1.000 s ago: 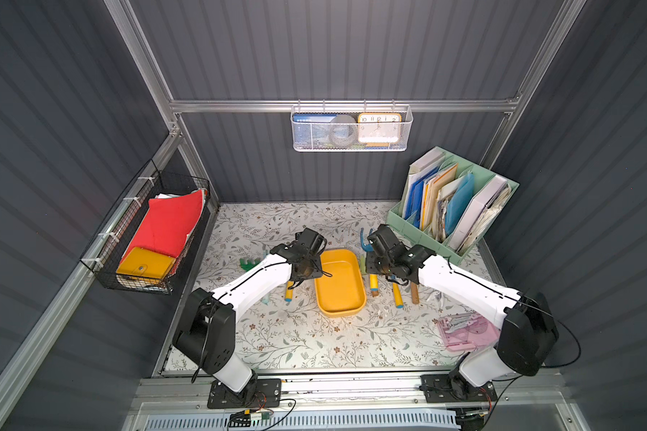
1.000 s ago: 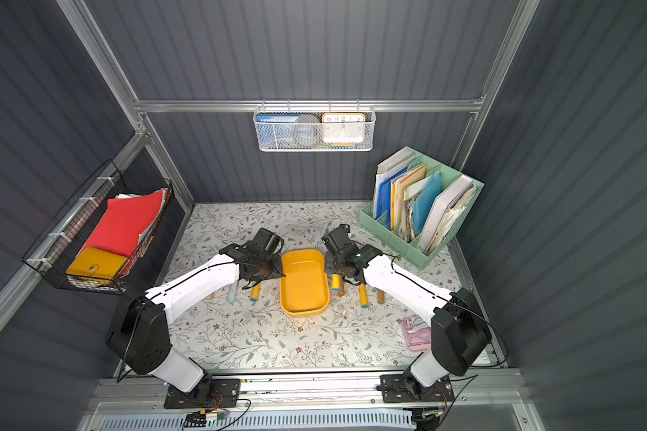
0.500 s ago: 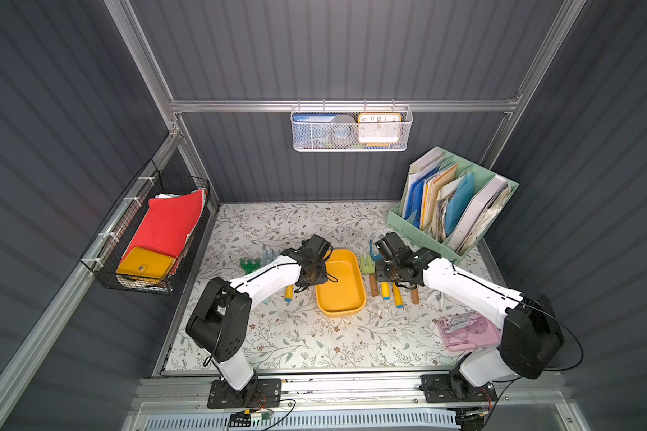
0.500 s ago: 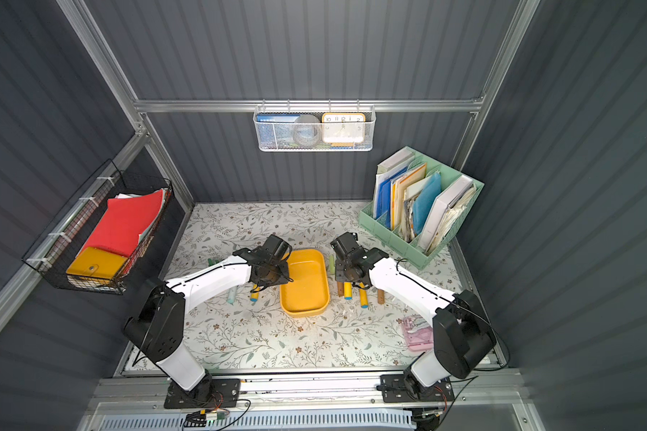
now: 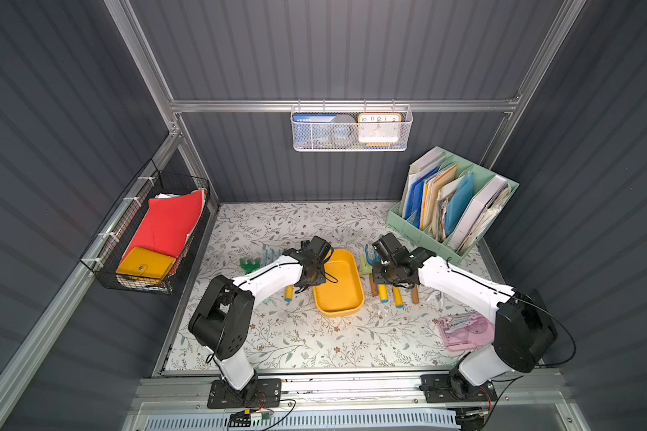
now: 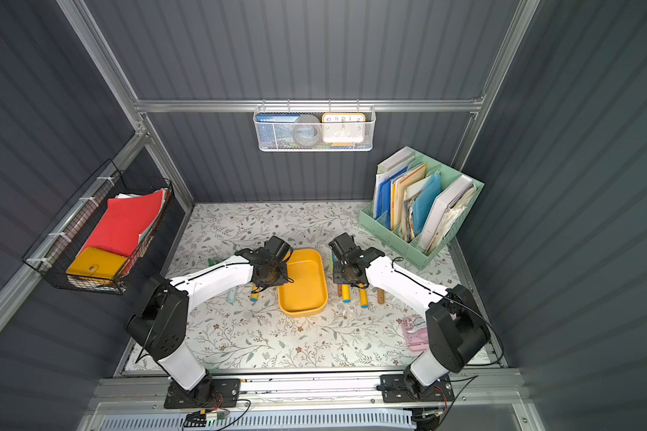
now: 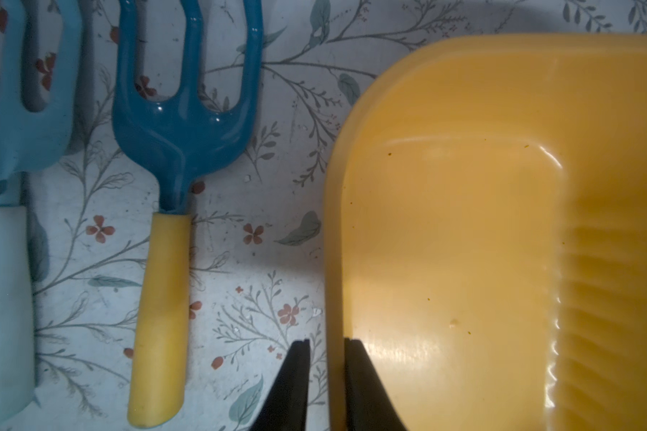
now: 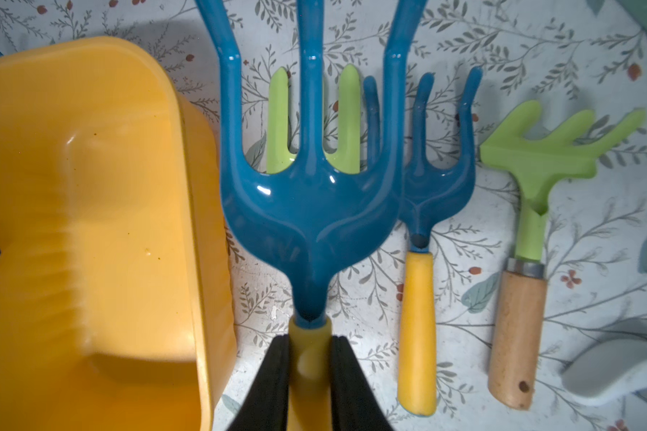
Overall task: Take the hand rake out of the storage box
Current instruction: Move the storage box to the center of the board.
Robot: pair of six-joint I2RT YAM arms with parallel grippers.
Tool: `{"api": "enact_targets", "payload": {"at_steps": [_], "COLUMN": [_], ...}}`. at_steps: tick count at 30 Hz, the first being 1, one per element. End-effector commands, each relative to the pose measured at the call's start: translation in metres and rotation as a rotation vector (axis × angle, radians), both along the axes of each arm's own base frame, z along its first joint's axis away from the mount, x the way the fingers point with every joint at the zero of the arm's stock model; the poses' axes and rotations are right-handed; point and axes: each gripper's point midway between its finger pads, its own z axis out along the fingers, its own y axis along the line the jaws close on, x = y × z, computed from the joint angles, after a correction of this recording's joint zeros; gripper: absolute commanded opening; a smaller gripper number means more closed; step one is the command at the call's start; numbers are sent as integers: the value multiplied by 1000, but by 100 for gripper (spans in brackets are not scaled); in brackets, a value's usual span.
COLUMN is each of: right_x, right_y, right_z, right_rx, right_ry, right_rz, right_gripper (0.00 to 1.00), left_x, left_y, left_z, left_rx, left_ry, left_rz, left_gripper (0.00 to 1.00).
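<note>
The hand rake (image 8: 309, 209), blue-pronged with a yellow handle, was outside the storage box (image 8: 90, 224), just beside its long wall. The right claw (image 8: 310, 340) pinched it at the top of the handle. Its prongs overlapped a green fork (image 8: 277, 123) lying on the flowered bench (image 8: 594, 242). Alongside lay another blue rake (image 8: 434, 194) and a green wooden-handled rake (image 8: 538, 164). The left claw (image 7: 326, 341) was pressed onto the box's opposite wall, one finger inside and one outside.

You have dark grey ribbed walls (image 5: 352, 56) enclosing the floral tabletop (image 5: 296, 336). Above it hangs a white mesh basket (image 5: 352, 128), and beside it a black wire basket (image 5: 139, 285).
</note>
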Motion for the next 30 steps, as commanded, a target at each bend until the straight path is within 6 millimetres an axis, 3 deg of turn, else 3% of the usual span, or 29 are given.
{"api": "enact_targets", "payload": {"at_steps": [1,7,18,25,30], "right_x": [3,4,21,33,36], "right_y": [10,22,63,72,77], "right_z": [4,-3,-11,-26,-36], "right_rx": [33,37,73,43,37], "right_ry": [5,20,16,33,44], "right_rz": [20,36,56,74,95], "right_gripper": [14,14,13,13,13], "left_x": [-3,2,7,5,10], "left_y": [18,33,56,54,46], "left_z": [-4,0,-6,-10,-7], "left_rx": [80,100,157,143,107], "left_ry": [25,21,64,67,58], "left_rz": [6,-10,-105,-160,-179], "left_gripper": [19,18,17,22,31]}}
